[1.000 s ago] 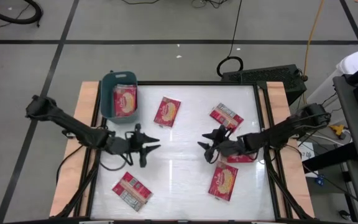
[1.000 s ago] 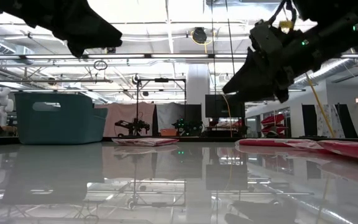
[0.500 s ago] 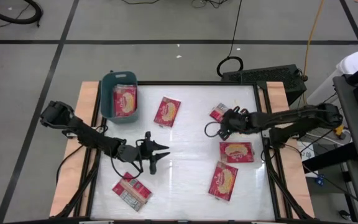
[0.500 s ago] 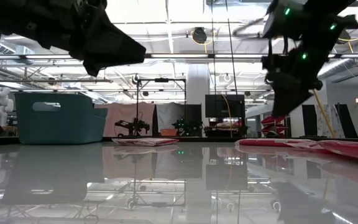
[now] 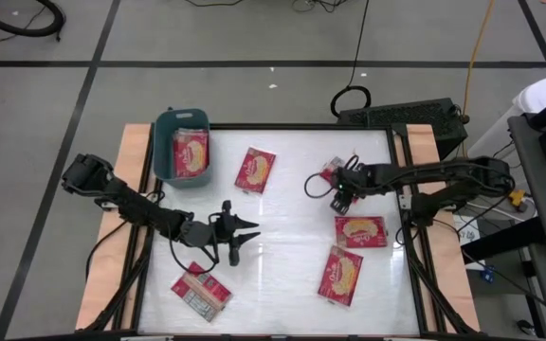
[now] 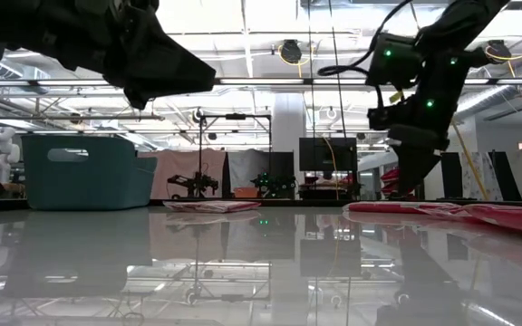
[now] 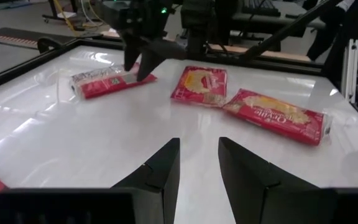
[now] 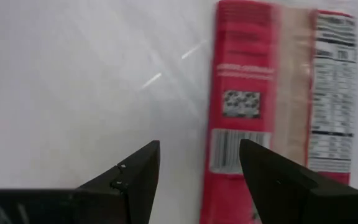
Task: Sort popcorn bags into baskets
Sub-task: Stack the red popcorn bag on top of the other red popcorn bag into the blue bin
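A glossy white table (image 5: 273,275) carries five loose popcorn bags, a sixth (image 5: 191,154) in the teal basket (image 5: 163,152) at its far left corner. The right gripper (image 5: 342,202), fingers spread, hangs over the label-up bag (image 8: 272,93) near the far right edge. The left gripper (image 5: 245,239), partly parted and empty, hovers left of centre.

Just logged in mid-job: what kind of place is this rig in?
Probably a robotics lab or workshop. Behind the white table the low view shows an open hall with exposed ceiling trusses, equipment racks and a small white humanoid robot.
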